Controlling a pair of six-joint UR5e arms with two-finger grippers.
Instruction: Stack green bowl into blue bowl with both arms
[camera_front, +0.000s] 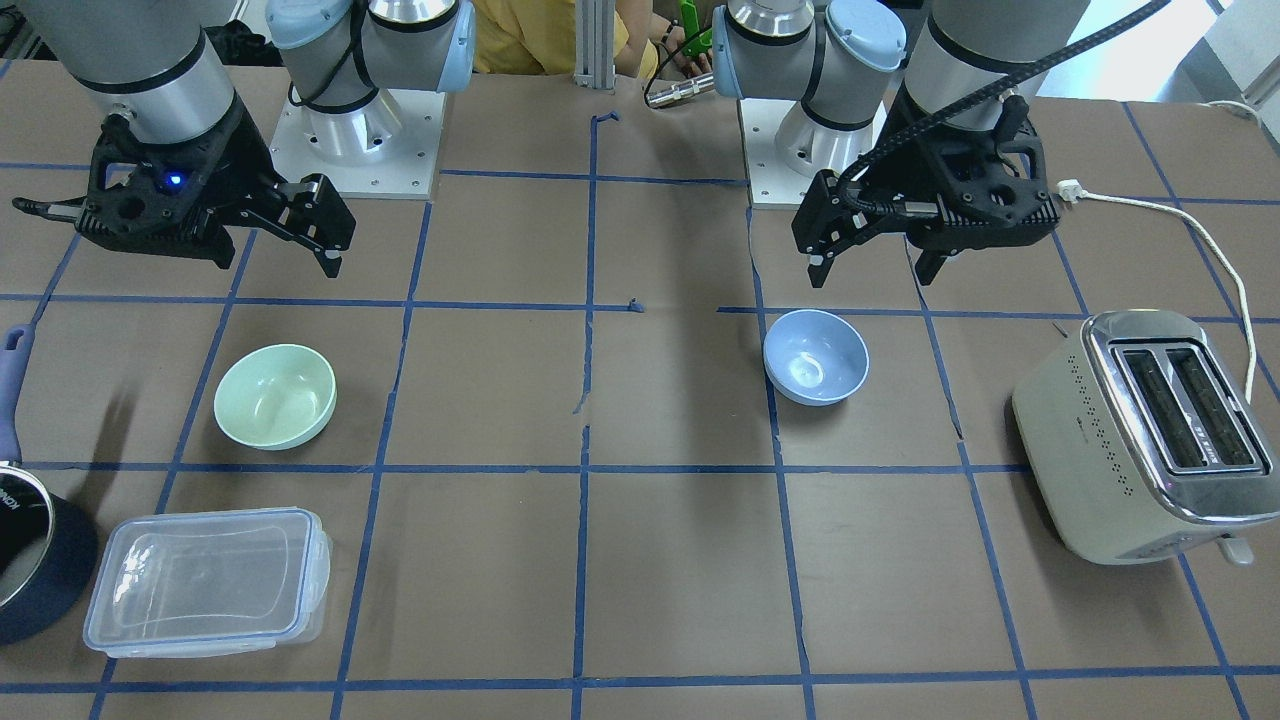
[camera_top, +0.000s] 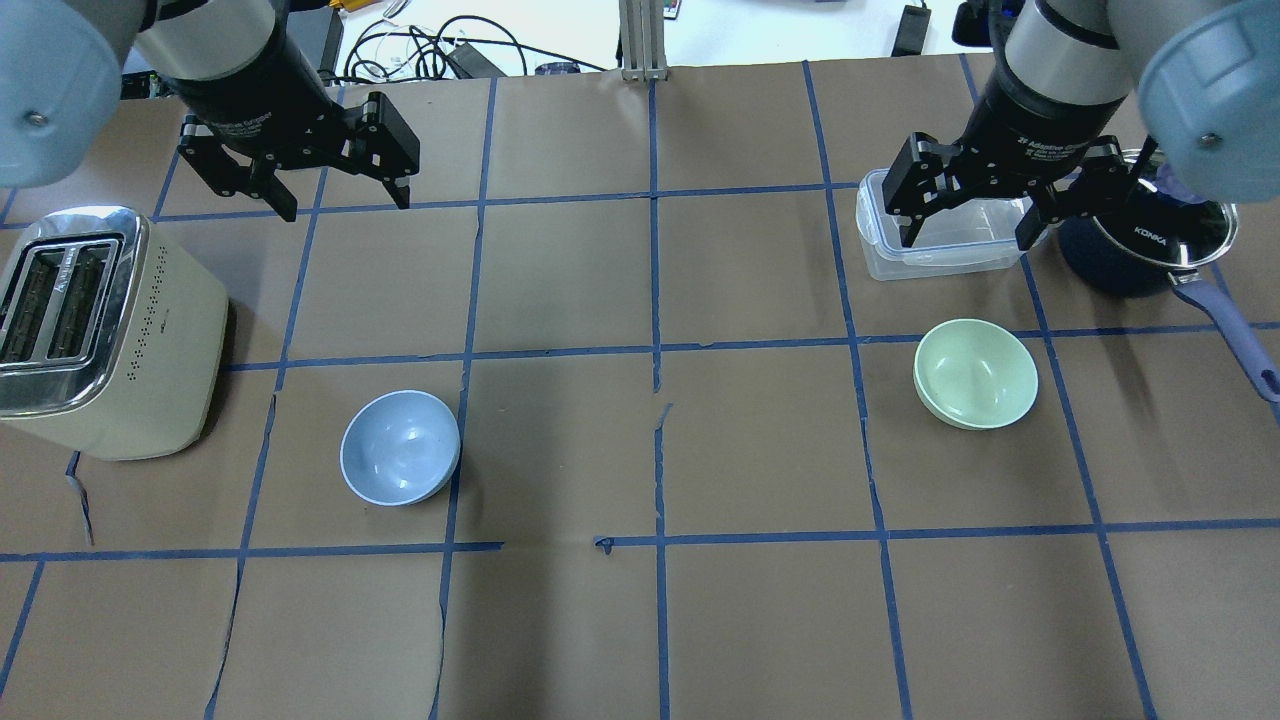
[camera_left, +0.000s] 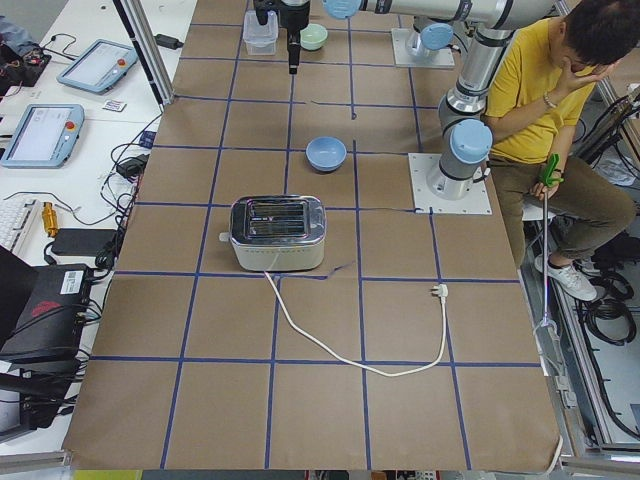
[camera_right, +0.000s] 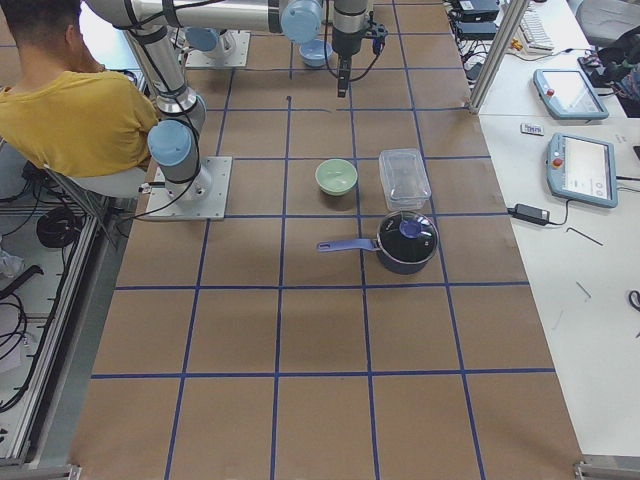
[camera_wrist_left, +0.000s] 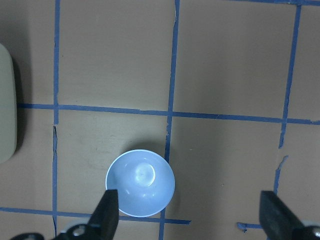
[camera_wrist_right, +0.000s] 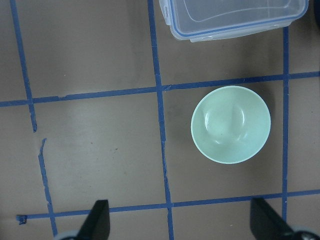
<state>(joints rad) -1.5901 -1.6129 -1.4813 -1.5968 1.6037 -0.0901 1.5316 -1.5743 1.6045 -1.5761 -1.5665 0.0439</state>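
Note:
The green bowl (camera_front: 275, 396) stands upright on the brown table, at the right in the overhead view (camera_top: 975, 373) and under the right wrist camera (camera_wrist_right: 230, 124). The blue bowl (camera_front: 815, 356) stands upright at the left in the overhead view (camera_top: 400, 447) and under the left wrist camera (camera_wrist_left: 140, 182). The bowls are far apart. My left gripper (camera_top: 347, 205) is open and empty, held high beyond the blue bowl. My right gripper (camera_top: 965, 240) is open and empty, held high beyond the green bowl.
A cream toaster (camera_top: 95, 330) stands left of the blue bowl, its cord (camera_front: 1200, 240) trailing off. A clear plastic box (camera_top: 940, 235) and a dark blue pot (camera_top: 1150, 245) with a long handle stand beyond the green bowl. A person in yellow (camera_left: 540, 90) sits behind the robot.

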